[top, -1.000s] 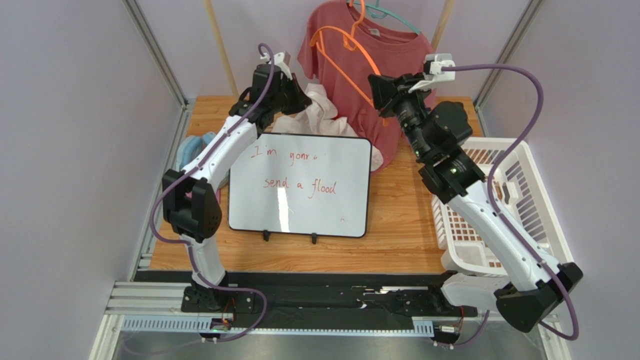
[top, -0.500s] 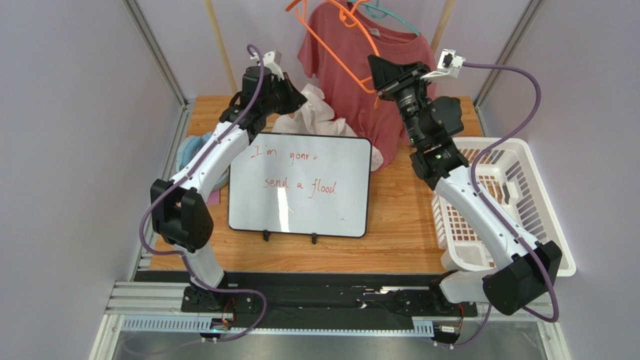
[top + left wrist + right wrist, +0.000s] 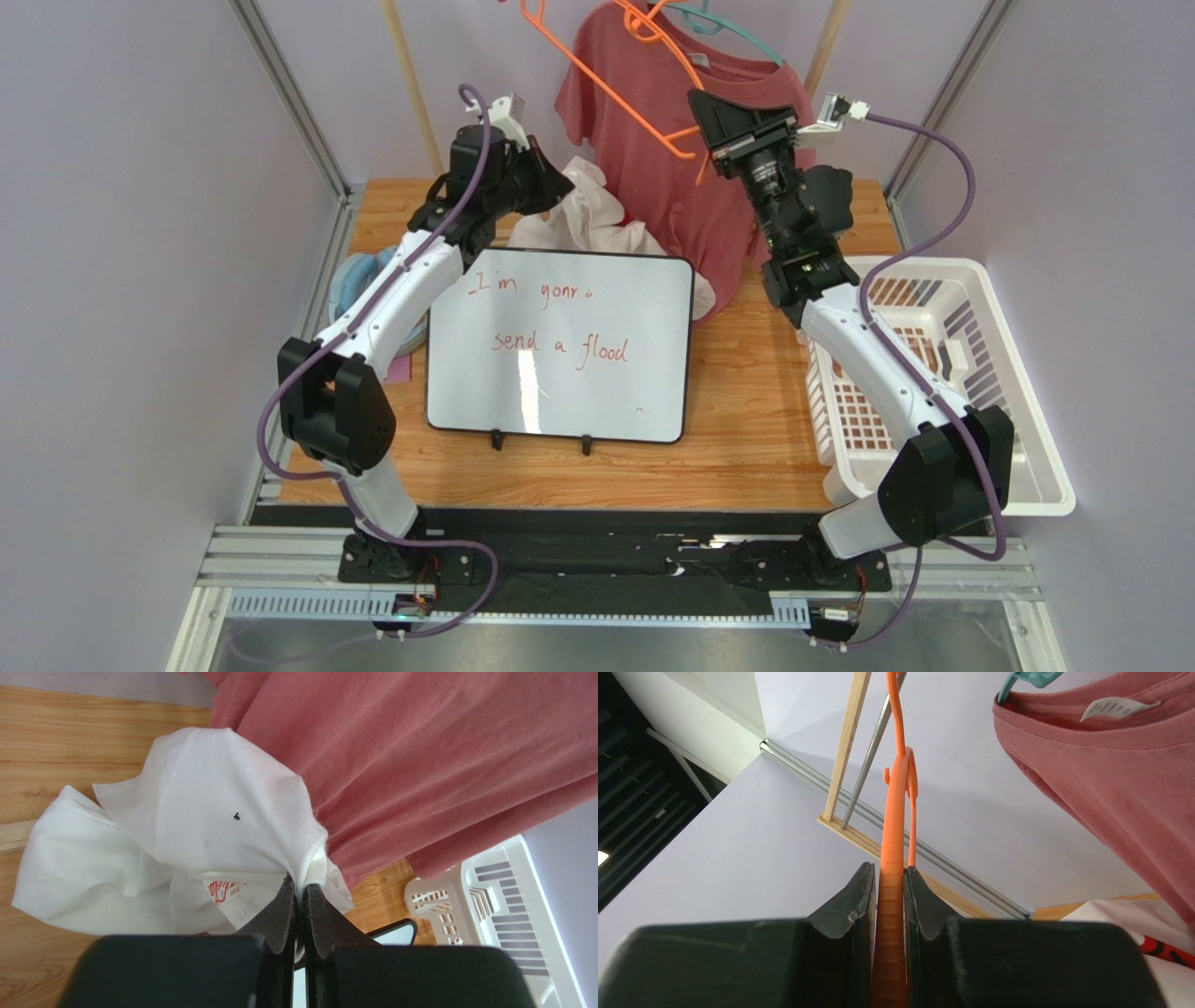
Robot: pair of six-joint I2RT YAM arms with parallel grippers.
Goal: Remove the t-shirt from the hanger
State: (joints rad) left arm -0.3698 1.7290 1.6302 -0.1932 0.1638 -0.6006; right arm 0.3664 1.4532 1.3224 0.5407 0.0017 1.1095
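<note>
- The left gripper [image 3: 298, 890] is squeezed right down on a fold of the white t-shirt [image 3: 203, 812], and the cloth bunches out from between its jaws.
- The rest of that white t-shirt sags in a crumpled heap onto the back of the counter [image 3: 63, 749]. It sits just behind the whiteboard [image 3: 561, 350] and brushes the hem of the red t-shirt [image 3: 709, 224].
- The right gripper [image 3: 889, 871] is held up high, its jaws closed narrowly around the bar of the orange hanger [image 3: 898, 791].
- The orange hanger is bare, with no cloth on it. It tilts up and away to the left in front of the red t-shirt.
- The red t-shirt hangs from a teal hanger [image 3: 730, 28] on the rail at the back, close beside the right gripper.
- A white basket [image 3: 982, 364] sits at the counter's right edge, beside the right arm.
</note>
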